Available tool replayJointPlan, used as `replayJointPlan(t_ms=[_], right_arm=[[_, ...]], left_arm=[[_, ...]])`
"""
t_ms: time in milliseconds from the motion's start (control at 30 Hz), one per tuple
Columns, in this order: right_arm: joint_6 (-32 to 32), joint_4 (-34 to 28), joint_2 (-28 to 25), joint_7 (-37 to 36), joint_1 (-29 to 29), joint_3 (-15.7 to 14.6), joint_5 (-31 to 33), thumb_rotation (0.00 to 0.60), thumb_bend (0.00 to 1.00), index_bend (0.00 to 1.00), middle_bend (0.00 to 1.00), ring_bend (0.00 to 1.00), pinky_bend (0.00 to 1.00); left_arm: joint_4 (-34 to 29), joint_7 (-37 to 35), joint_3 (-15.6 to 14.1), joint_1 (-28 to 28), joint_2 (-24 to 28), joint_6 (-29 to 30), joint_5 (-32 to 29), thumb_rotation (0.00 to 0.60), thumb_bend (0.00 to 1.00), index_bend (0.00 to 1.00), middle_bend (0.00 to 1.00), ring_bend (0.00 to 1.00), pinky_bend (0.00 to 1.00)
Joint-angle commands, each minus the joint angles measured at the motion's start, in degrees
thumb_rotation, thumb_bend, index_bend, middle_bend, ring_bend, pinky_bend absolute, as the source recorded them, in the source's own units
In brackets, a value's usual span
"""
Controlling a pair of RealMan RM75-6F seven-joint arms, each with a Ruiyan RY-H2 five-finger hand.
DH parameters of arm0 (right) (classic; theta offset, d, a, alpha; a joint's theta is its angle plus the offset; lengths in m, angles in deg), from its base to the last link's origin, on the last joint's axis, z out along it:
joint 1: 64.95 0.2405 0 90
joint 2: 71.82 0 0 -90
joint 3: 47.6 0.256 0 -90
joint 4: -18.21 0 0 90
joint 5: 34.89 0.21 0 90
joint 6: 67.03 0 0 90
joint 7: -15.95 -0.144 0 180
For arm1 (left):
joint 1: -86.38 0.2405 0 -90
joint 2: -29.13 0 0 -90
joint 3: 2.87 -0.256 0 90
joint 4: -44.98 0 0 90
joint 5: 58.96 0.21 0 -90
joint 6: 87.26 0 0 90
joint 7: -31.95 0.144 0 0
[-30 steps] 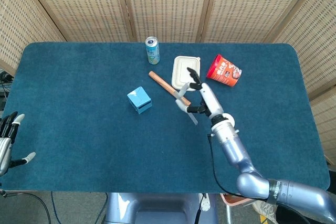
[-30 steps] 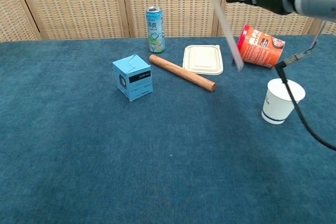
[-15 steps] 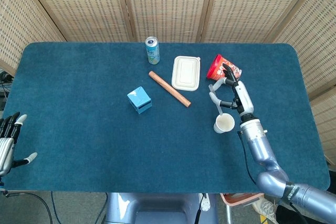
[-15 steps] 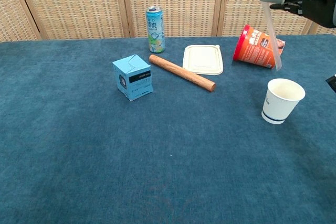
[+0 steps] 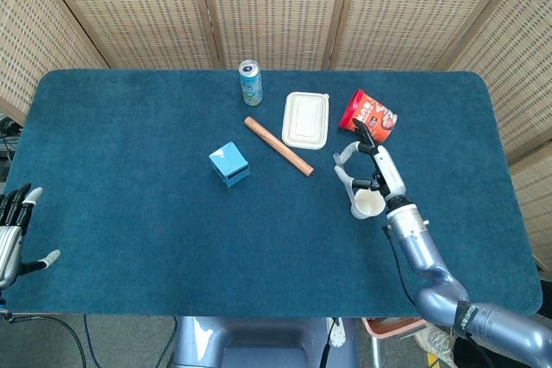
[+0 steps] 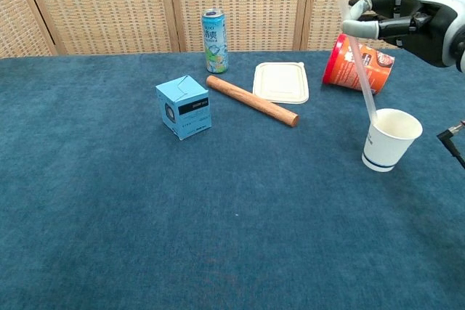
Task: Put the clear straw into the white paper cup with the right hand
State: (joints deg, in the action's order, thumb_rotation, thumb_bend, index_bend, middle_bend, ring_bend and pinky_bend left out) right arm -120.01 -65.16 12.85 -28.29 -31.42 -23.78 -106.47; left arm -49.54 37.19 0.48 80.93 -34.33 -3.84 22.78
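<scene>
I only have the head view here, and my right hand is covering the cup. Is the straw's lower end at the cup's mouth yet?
Observer: From the chest view, yes. The clear straw ends right at the near-left rim of the white paper cup. I can't tell whether the tip is past the rim.
Operator: Is the straw vertical?
Observer: No, it's tilted. Its top leans to the left of the cup and its bottom slants down to the rim.
Operator: How high is the hand?
Observer: The right hand is well above the cup and holds the straw near its upper end. It's higher than the red cup that lies on its side behind.
</scene>
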Motion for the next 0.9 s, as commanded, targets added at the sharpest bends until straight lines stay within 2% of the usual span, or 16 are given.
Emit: replayJointPlan(t_ms=[33,467,900], right_arm=[[-0.2,0.4,0.0,-0.3,0.1,-0.2,0.1,0.6,0.52,0.7,0.0,0.0,0.0],[-0.1,1.2,-1.1,-2.2,0.3,-0.8,0.4,0.6,0.51,0.7,0.0,0.0,0.0],[0.7,6.5,1.2,-3.2,1.1,-3.9,-1.4,0.6,0.51,0.7,0.0,0.0,0.0]], left_arm=[[0.0,-0.1,0.1,0.0,0.0,0.0,0.0,0.6,0.06,0.0,0.0,0.0,0.0],[-0.1,0.4,-0.1,-0.1,-0.2,-0.2,0.0,0.6,0.06,0.0,0.0,0.0,0.0],[-0.1,0.6,-0.1,-0.2,-0.3,-0.4,-0.2,0.6,0.06,0.0,0.0,0.0,0.0]])
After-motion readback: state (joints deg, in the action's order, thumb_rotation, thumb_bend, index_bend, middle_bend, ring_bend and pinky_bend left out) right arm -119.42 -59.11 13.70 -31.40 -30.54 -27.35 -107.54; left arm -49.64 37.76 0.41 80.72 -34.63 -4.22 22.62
